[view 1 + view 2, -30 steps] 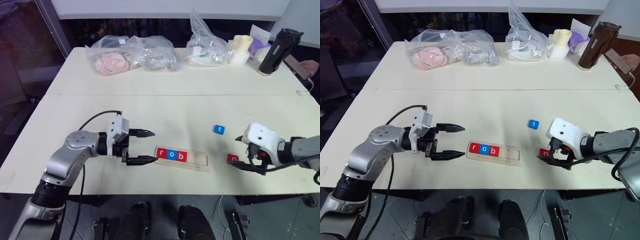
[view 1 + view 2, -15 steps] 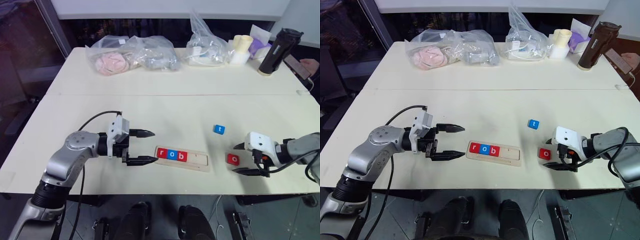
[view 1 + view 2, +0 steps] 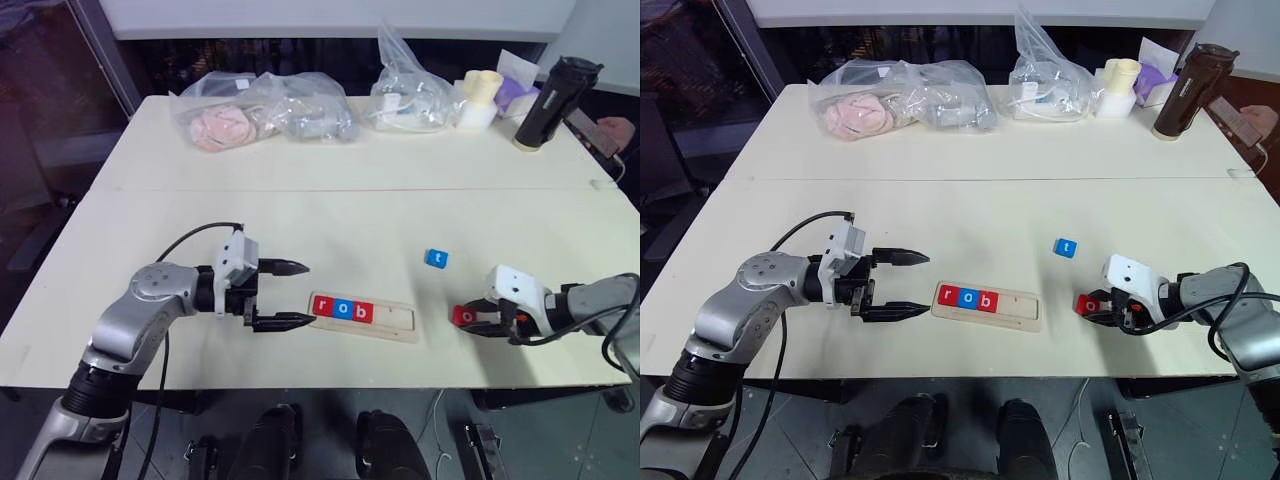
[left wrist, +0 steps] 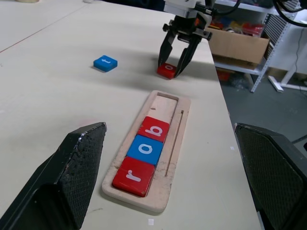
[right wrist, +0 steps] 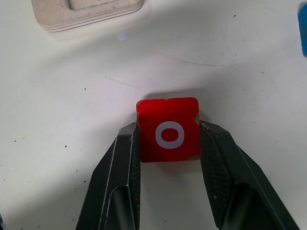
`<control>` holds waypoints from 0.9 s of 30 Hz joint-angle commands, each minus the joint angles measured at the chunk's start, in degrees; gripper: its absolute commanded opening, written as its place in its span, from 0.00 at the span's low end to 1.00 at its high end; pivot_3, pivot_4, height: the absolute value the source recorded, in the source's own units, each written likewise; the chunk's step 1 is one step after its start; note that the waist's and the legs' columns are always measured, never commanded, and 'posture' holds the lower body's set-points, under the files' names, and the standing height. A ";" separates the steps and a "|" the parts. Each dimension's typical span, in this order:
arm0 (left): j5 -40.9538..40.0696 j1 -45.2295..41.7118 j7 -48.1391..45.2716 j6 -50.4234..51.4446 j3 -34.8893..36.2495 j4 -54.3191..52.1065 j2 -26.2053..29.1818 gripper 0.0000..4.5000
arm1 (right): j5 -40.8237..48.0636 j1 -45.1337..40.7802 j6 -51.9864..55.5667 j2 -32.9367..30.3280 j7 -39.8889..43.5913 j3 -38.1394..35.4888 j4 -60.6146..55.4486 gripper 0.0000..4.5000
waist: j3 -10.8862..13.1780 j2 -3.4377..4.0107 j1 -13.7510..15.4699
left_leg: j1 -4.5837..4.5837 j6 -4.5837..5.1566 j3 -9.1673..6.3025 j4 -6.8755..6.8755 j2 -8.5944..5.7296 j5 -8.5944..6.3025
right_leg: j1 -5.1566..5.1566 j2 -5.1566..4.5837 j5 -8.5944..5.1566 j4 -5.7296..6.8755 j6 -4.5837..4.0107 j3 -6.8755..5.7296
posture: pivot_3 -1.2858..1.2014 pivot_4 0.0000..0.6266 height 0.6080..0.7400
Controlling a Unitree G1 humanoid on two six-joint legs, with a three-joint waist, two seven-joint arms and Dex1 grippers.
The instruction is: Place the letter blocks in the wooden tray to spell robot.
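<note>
Right gripper (image 5: 168, 143) is clamped on the red o block (image 5: 168, 129), apparently resting on the table (image 3: 330, 220) right of the wooden tray (image 3: 400, 322). Left gripper (image 3: 290, 294) is wide apart.

Bright, even overhead light on the pale tabletop (image 3: 330, 215); shadows are soft and short. Head views are sharp, corners dim. Left wrist view blurs its near fingers (image 4: 72, 177).

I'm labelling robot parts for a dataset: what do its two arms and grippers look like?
Both arms are silver-grey metal with rounded joints and white housings at the wrists. The left gripper and right gripper each have two black tapered fingers with textured pads. Black cables loop along both forearms.
</note>
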 commanded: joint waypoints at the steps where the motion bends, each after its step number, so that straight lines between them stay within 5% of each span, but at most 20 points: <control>1: -0.25 -0.23 0.00 -0.32 0.43 -1.83 0.31 1.00 | 1.93 -2.81 2.46 0.21 0.69 -0.15 -7.58 0.25 | 0.00 0.02 -0.01 | 0.00 0.00 0.01 0.00 0.00 0.00 | -0.02 0.00 0.00 0.03 0.00 0.01 | 0.52 0.24 0.98; 27: -1.53 0.28 0.18 0.77 1.23 -3.21 0.73 1.00 | -1.16 -12.62 11.05 11.08 -3.29 13.99 -16.39 0.25 | 0.00 0.00 0.09 | -0.02 0.00 0.00 0.01 -0.02 0.01 | -0.05 0.01 0.01 0.04 0.02 0.00 | 0.52 0.24 0.98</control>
